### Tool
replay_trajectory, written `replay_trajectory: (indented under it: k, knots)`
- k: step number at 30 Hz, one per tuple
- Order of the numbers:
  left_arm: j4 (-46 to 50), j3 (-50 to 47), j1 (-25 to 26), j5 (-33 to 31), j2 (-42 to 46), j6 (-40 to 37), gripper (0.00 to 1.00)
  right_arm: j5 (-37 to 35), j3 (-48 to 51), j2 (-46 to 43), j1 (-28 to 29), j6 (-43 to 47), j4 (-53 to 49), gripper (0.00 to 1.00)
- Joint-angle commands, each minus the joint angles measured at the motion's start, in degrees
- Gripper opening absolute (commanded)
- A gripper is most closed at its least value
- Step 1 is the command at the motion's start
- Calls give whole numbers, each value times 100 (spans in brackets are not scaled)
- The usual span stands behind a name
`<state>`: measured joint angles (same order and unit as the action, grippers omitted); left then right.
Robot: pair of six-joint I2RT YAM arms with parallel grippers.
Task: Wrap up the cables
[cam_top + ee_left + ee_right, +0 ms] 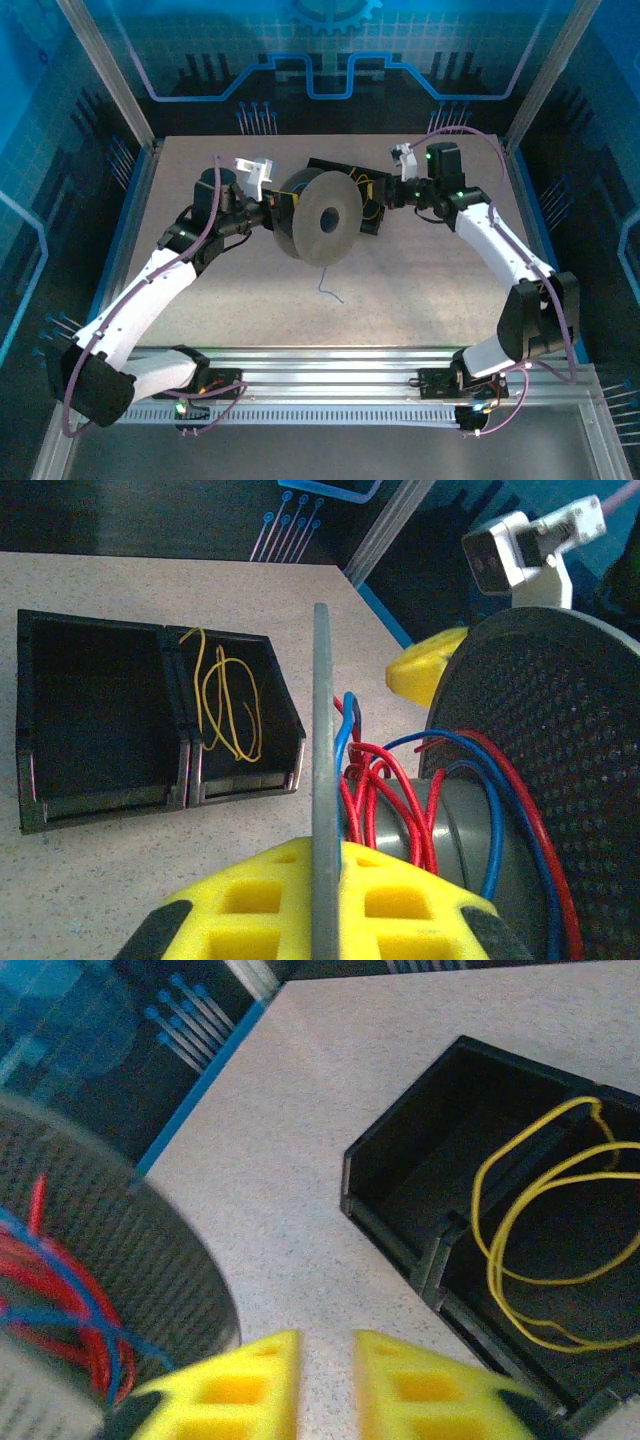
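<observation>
1. The speckled beige worktop (420,290) carries everything. The loose tail of the blue cable hangs over it, down from the reel and apart from both arms.
2. The grey plastic reel (322,218), with two wide round flanges, is held off the worktop between the arms.
3. The black two-compartment plastic bin (90,710) sits behind the reel. Its left compartment looks bare, and the right one holds a cable.
4. The left gripper (325,880), with yellow fingers, is pressed together on the thin edge of one flange, pinching the reel.
5. The right gripper (327,1370) hovers just beside the reel, near the bin. Its yellow fingers are slightly parted with bare worktop showing through the gap, so it holds nothing.
6. The thin red and blue cables (385,790) sit loosely wound around the reel's hub, between the flanges.
7. The thin yellow cable (476,1205) lies in loose loops in the bin, not yet wrapped.
8. The step in hand looks like wrapping the blue cable: its tail still hangs loose and the free arm is empty.
9. The next move probably calls for the right gripper to reach in front of the reel and pinch the hanging end of the blue cable. It would then carry that end to the hub while the left arm keeps the reel steady. The wire is thin and springy, so a precise pinch matters.
</observation>
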<state>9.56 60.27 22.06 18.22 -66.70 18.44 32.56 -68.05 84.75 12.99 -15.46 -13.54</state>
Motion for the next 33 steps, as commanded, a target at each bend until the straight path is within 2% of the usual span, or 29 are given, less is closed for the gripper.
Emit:
replay_trajectory:
  k: [1, 5, 7, 13, 18, 21, 27, 33]
  knots:
    - [-332, 287, -103, -191, 43, 478, 0, 500, 587, -389, 168, -79, 405, 40]
    - [56, 559, -236, -382, 16, 664, 0, 406, 1692, -1033, 333, -175, 1090, 59]
    - [224, 679, -246, -393, -1, 707, 0, 432, 2249, -1313, 420, -268, 1494, 66]
    - [650, 978, -290, -409, -69, 869, 0, 702, 3107, -1415, 1122, -109, 2404, 74]
    - [799, 1074, -326, -467, -100, 900, 0, 634, 3245, -1009, 2081, 260, 2647, 74]
    - [829, 1070, -335, -498, -99, 876, 0, 614, 3208, -723, 2391, 306, 2793, 72]
    - [804, 1012, -343, -538, -107, 857, 0, 637, 2922, -239, 2629, 369, 2654, 62]
    - [784, 969, -367, -564, -158, 837, 0, 602, 2920, -194, 2739, 325, 2679, 52]
